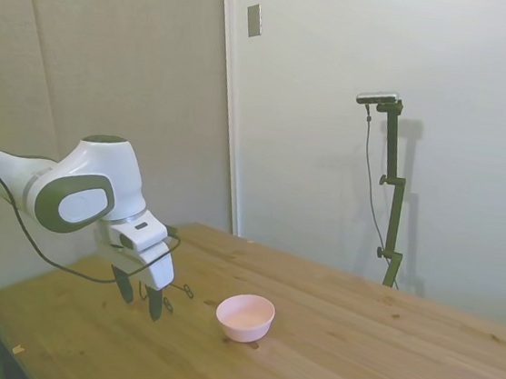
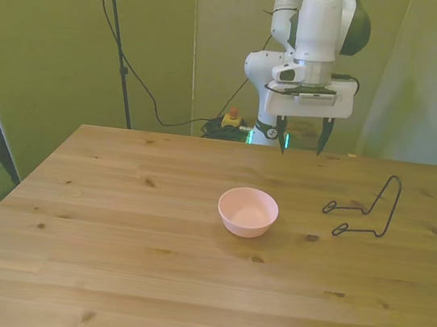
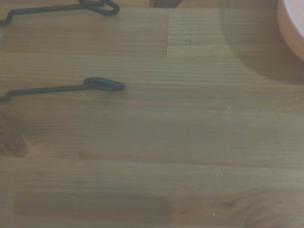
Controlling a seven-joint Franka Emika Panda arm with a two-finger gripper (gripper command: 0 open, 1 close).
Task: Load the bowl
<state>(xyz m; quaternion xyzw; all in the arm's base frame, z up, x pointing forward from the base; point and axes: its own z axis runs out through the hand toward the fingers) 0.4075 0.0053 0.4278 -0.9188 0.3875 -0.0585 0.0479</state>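
A small pale pink bowl [image 2: 247, 211] stands upright and empty near the middle of the wooden table [image 2: 105, 278]; in the side view the bowl [image 1: 245, 317] sits just right of the arm. My gripper [image 2: 302, 139] hangs above the table's far side, behind the bowl and slightly toward the front view's right. Its two dark fingers [image 2: 324, 136] are spread apart with nothing between them. In the side view the gripper [image 1: 142, 296] hovers low over the wood. The wrist view catches only an edge of the bowl [image 3: 292, 28].
A thin black wire rack [image 2: 366, 210] stands on the table at the front view's right of the bowl; its two looped feet [image 3: 102, 84] show in the wrist view. The rack [image 1: 182, 288] is partly hidden behind the gripper in the side view.
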